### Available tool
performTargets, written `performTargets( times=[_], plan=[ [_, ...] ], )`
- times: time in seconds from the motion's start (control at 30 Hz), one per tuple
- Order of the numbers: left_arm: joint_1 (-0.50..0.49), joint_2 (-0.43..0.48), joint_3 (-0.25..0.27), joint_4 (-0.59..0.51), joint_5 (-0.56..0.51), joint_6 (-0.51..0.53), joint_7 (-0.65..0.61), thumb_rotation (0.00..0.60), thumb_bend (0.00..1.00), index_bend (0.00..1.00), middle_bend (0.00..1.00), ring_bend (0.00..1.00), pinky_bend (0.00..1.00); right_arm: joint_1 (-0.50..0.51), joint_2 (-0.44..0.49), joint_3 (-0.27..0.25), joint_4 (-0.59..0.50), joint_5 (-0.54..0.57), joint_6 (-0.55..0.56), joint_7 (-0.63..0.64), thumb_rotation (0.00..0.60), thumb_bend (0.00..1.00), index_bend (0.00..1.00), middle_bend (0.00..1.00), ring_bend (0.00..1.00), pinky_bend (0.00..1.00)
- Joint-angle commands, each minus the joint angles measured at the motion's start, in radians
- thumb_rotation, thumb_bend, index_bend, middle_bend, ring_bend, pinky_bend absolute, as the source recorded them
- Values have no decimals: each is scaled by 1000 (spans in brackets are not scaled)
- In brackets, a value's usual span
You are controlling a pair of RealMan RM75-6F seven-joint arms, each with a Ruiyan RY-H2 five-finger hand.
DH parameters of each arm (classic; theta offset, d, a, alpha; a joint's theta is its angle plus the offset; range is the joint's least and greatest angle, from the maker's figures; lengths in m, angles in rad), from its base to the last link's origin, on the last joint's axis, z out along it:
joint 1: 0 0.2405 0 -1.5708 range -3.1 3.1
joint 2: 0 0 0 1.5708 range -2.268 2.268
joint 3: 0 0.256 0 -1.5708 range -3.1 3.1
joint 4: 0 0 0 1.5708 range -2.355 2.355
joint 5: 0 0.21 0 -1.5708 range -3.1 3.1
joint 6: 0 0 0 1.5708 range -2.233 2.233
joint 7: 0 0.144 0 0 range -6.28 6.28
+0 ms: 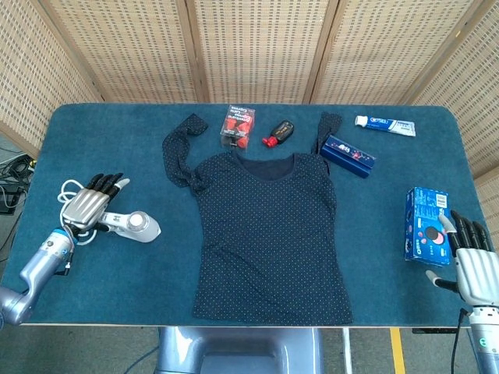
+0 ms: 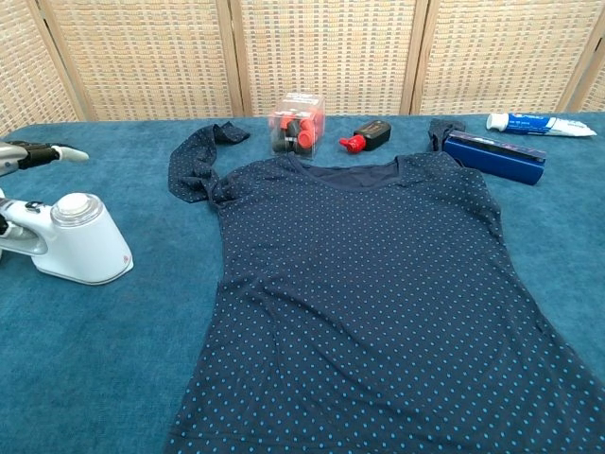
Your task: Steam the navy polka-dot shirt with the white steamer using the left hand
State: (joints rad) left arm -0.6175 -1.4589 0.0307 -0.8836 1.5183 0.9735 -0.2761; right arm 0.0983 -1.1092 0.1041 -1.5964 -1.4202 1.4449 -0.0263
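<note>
L hand (image 1: 87, 207) splayed; R hand (image 1: 473, 261) seemingly open.

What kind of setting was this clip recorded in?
Probably a staged test bench, not a home: a teal cloth-covered table, woven wicker screens behind it, and unrelated props such as a white toothpaste tube beside the navy polka-dot shirt.

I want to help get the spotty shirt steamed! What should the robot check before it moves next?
1. White steamer standing on the table, beside the shirt: ok.
2. Left hand gripping the steamer: not ok; its fingers are spread over the handle end, not wrapped round it.
3. Navy polka-dot shirt lying flat: mostly ok, though both sleeves are crumpled.
4. Nothing lying on the shirt's body: ok.
5. Steamer's white cord free of tangles: cannot tell, the hand hides part of it.
6. Right hand away from the shirt: ok, it is by the blue box.
</note>
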Motion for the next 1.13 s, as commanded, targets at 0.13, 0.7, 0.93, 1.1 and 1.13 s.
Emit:
performTargets(
  times=[0.13,0.7,0.93,1.1,1.13],
  plan=[
    [43,47,6,-71,5,69,76,514,0,0,0,0,0,-3,4,-4,-7,-10,6,3,600,0,34,0,0,0],
    [238,263,-7,-465,-40,366,279,600,0,0,0,0,0,-28,33,-21,-43,-75,66,37,600,0,35,0,0,0],
    [368,272,-53,-713,-171,535,480,600,0,0,0,0,0,-31,36,-24,-39,-81,68,42,600,0,37,0,0,0],
    [411,263,-48,-773,-172,582,542,600,0,0,0,0,0,-29,37,-22,-32,-72,59,51,600,0,38,0,0,0],
    [415,261,-48,-772,-166,586,540,600,0,0,0,0,0,-29,38,-21,-31,-71,58,53,600,0,38,0,0,0]
  ],
)
